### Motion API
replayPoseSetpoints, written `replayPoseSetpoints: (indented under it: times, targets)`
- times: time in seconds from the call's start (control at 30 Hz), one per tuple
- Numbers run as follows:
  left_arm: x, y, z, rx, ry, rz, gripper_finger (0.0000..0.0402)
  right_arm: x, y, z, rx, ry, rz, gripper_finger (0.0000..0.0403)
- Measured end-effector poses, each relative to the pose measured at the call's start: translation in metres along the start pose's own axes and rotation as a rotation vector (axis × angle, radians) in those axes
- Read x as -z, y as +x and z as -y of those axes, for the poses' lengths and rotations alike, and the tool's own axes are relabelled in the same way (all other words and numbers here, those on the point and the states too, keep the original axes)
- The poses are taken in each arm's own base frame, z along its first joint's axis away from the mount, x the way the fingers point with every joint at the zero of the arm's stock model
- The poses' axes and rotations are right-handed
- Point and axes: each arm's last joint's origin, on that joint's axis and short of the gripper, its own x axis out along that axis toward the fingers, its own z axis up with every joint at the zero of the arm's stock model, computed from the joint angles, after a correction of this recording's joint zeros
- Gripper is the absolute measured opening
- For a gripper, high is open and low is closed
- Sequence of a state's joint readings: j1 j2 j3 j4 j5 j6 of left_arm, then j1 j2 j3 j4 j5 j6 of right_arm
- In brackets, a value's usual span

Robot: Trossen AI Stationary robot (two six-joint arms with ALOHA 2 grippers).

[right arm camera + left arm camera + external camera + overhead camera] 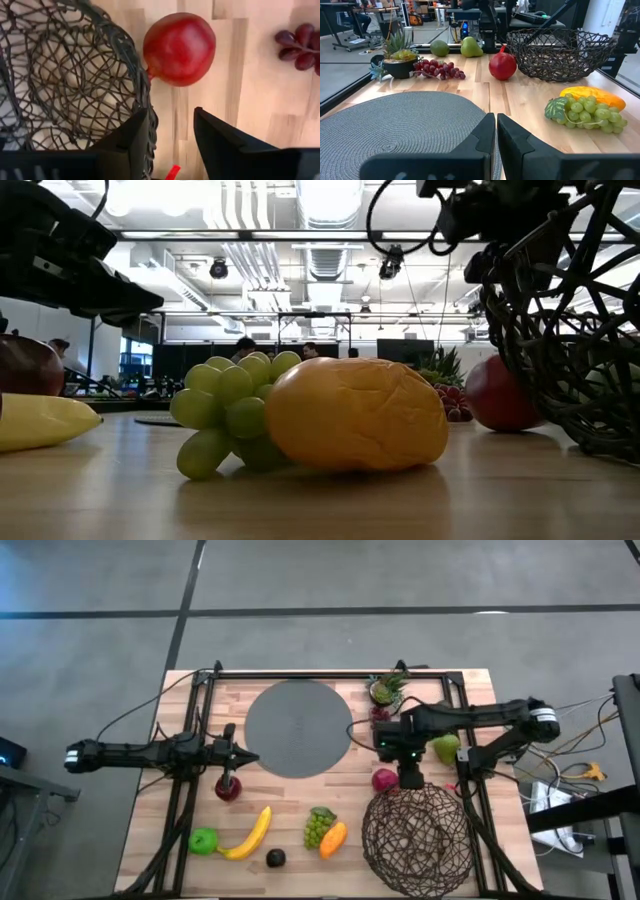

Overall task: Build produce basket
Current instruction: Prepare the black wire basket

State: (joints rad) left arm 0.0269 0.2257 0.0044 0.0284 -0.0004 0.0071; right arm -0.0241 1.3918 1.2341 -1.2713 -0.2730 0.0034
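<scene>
- Right hand (170, 132): fingers spread apart, holding nothing, poised at the basket (418, 832) rim; whether one finger touches the wire is unclear.
- Red pomegranate (179, 48): on the surface (300, 795) just beside the basket, ahead of the right hand.
- Purple grapes (299, 46): near that pomegranate.
- Left hand (496, 135): fingers pressed together, empty, at the grey disc's (297, 728) edge.
- Green grapes (318, 827) and orange fruit (334, 838): touching, left of the basket.
- Banana (251, 834), green apple (203, 840), avocado (276, 858): front left.
</scene>
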Motion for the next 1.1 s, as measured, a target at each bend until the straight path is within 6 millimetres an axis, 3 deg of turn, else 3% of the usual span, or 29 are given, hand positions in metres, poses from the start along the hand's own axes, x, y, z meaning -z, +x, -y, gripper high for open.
replayPoseSetpoints:
  times: [0.3, 0.7, 0.87, 1.1]
  targets:
    - [0.000, 0.000, 0.000, 0.000, 0.000, -0.001, 0.0002, -0.010, 0.023, -0.001, -0.059, -0.069, -0.090, 0.0161]
    - [0.000, 0.000, 0.000, 0.000, 0.000, -0.001, 0.0002, -0.009, 0.041, -0.002, -0.041, -0.031, -0.167, 0.0080]
    - [0.000, 0.000, 0.000, 0.000, 0.000, -0.001, 0.0002, -0.005, 0.032, -0.006, -0.048, 0.005, -0.156, 0.0021]
    - [0.000, 0.000, 0.000, 0.000, 0.000, -0.003, 0.0002, -0.018, -0.016, -0.022, -0.278, 0.104, -0.024, 0.0016]
